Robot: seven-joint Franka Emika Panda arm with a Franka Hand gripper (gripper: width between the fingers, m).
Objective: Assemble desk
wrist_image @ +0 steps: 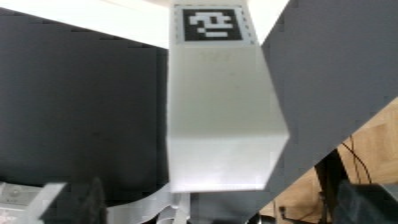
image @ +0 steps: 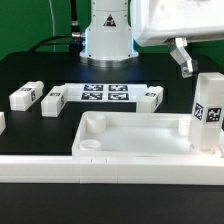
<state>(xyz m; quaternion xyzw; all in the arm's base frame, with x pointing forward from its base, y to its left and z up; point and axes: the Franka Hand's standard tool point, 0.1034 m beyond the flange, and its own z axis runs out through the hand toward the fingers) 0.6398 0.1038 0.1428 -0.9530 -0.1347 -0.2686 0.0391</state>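
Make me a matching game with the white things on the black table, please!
1 desk top
2 upright leg
3 marker board
4 lone lying leg

A flat, covered in several tags
B standing at the desk top's end, on the exterior view's right
C lying beside the marker board, on the exterior view's right
D lowest in the exterior view, rim up

Pairs: 1-D, 2-B, 3-A, 4-C

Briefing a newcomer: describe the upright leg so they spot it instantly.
Find the big white desk top at the front of the table. At its end on the exterior view's right stands one tagged leg. It alone is upright; the other three legs lie flat farther back.
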